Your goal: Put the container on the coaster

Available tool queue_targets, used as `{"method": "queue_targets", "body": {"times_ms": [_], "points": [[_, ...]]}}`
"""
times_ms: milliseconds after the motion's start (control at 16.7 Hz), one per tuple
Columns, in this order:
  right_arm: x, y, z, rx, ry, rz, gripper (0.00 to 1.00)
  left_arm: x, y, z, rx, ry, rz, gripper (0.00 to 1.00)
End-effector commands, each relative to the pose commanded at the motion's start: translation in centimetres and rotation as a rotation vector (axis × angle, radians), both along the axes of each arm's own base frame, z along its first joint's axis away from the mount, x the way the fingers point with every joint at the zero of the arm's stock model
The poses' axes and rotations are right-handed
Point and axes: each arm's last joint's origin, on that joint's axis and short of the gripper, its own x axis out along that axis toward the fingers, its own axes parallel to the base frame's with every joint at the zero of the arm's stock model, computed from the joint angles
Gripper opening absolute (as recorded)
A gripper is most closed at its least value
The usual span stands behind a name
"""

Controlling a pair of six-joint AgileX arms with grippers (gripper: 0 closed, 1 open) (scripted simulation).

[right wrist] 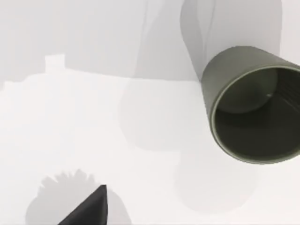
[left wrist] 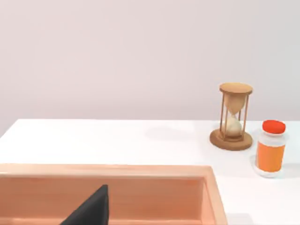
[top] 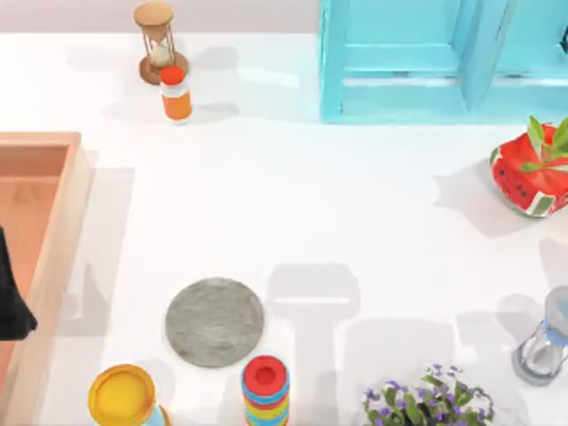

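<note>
The coaster (top: 214,321), a flat grey speckled disc, lies on the white table at the front, left of centre, with nothing on it. The container (right wrist: 253,110), a dark olive-grey cup, appears in the right wrist view with its open mouth facing the camera and the white tabletop behind it. A dark part of my right gripper (right wrist: 89,211) is well apart from the cup in that view. The cup is not held. My left gripper (top: 11,297) hangs over the wooden tray (top: 67,231) at the left edge and is also seen in its own wrist view (left wrist: 91,208).
An hourglass (top: 158,43) and an orange bottle (top: 176,93) stand at the back left. At the back right is a blue cabinet (top: 417,62), with a watermelon pot (top: 532,182) at the right. Along the front: yellow-topped cylinder (top: 122,395), ring stack (top: 264,389), flowers (top: 435,399), glass jar (top: 543,342).
</note>
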Motion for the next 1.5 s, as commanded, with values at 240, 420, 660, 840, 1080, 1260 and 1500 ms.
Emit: {"method": "queue_targets", "body": {"times_ms": [240, 420, 660, 840, 1080, 1260, 1500], "points": [[0.8, -1.2, -2.7, 0.001, 0.005, -0.002, 1.00, 0.0, 0.0, 0.0, 0.000, 0.000, 0.000, 1.00], [1.0, -1.6, -5.6, 0.000, 0.004, -0.001, 1.00, 0.0, 0.0, 0.0, 0.000, 0.000, 0.000, 1.00], [0.3, -0.7, -8.8, 0.000, 0.003, -0.002, 1.00, 0.0, 0.0, 0.0, 0.000, 0.000, 0.000, 1.00], [0.0, -0.1, -9.9, 0.000, 0.003, -0.003, 1.00, 0.0, 0.0, 0.0, 0.000, 0.000, 0.000, 1.00], [0.0, -0.1, -9.9, 0.000, 0.003, -0.003, 0.92, 0.0, 0.0, 0.0, 0.000, 0.000, 0.000, 1.00], [0.0, -0.1, -9.9, 0.000, 0.003, -0.003, 0.70, 0.0, 0.0, 0.0, 0.000, 0.000, 0.000, 1.00], [0.0, -0.1, -9.9, 0.000, 0.003, -0.003, 0.40, 0.0, 0.0, 0.0, 0.000, 0.000, 0.000, 1.00]]}}
